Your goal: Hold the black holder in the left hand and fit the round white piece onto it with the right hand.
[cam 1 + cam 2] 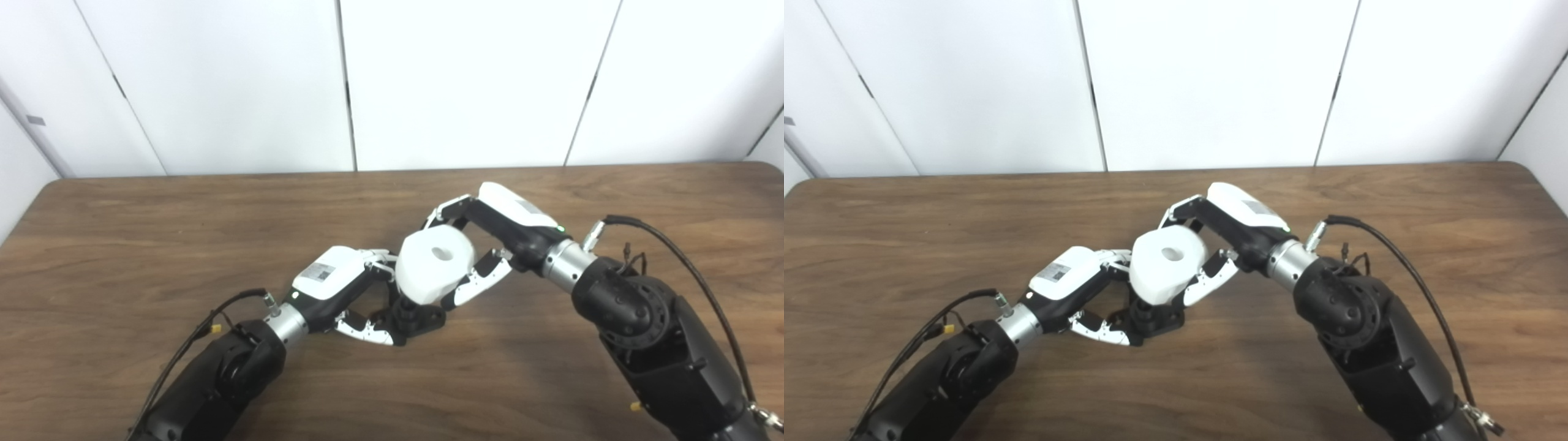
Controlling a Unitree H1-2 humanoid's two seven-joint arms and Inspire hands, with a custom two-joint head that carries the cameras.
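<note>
Wooden table, left hand gripping black holder, right hand clasping white piece on holder's post.

Brown wood-grain table; black holder held just above it in the left hand, mid-table.

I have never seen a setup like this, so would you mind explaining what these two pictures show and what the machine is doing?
Both pictures come from two cameras side by side on a humanoid robot's head, looking down at a brown wooden table in front of white wall panels. They show the same scene from slightly different spots. The two black arms entering from the bottom are the robot's own, each ending in a hand with fingers. The left hand grips a small black holder low over the table. The right hand holds a round white piece with a hole in its top, directly above the holder, apparently being fitted onto it. Whether it is fully seated cannot be seen.
</note>
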